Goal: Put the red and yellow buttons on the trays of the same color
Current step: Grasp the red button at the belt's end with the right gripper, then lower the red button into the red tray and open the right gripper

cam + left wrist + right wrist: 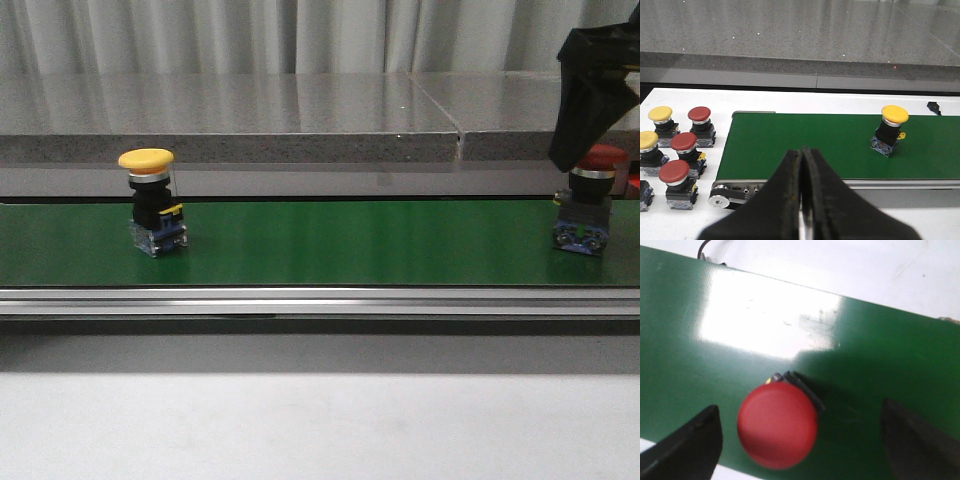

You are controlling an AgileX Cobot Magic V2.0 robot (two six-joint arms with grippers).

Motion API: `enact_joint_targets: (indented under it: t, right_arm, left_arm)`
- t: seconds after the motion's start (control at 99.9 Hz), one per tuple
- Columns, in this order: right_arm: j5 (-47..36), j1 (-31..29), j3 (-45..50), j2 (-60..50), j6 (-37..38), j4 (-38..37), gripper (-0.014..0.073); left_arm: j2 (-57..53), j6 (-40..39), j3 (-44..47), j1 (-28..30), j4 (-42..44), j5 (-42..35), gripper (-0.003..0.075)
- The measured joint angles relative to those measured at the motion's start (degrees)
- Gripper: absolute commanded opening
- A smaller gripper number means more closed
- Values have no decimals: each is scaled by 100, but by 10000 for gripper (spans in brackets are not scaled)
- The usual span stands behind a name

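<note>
A yellow button [150, 200] stands upright on the green belt [350, 240] at the left; it also shows in the left wrist view as the yellow button [891, 127]. A red button [590, 200] stands on the belt at the far right. My right gripper [580, 140] hangs just above it. In the right wrist view the red button [777, 425] sits between the open fingers, nearer one fingertip [690, 450], touching neither. My left gripper [803, 152] is shut and empty, short of the belt's near edge. An edge of the red tray shows behind the belt at the far right; the yellow tray is out of view.
Several spare red and yellow buttons [684, 147] stand on the white table beside the belt's end roller [720, 192]. A grey stone ledge [250, 120] runs behind the belt, and an aluminium rail [300, 300] runs along its front.
</note>
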Motion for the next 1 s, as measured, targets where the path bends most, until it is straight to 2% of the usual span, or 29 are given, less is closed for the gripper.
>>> enact_joint_targets:
  t: [0.05,0.1,0.15,0.27,0.34,0.561,0.771,1.001]
  right_arm:
    - [-26,0,-68,153,-3,0,618]
    - [-26,0,-113,311,-12,0,560]
    - [-26,0,-137,426,-12,0,456]
    - [97,0,-150,555,-16,-11,122]
    - [177,0,-183,555,-25,-24,15]
    - [515,-420,-758,559,-25,-24,-4]
    - [659,-1525,-1619,762,-25,-24,-4]
    - [697,-2582,-2404,1556,-25,-44,-4]
  left_arm:
    - [0,0,0,0,0,0,-19]
    - [0,0,0,0,0,0,-19]
    - [0,0,0,0,0,0,-19]
    - [0,0,0,0,0,0,-19]
    - [0,0,0,0,0,0,-19]
    - [0,0,0,0,0,0,-19]
    - [0,0,0,0,0,0,-19]
    - [0,0,0,0,0,0,-19]
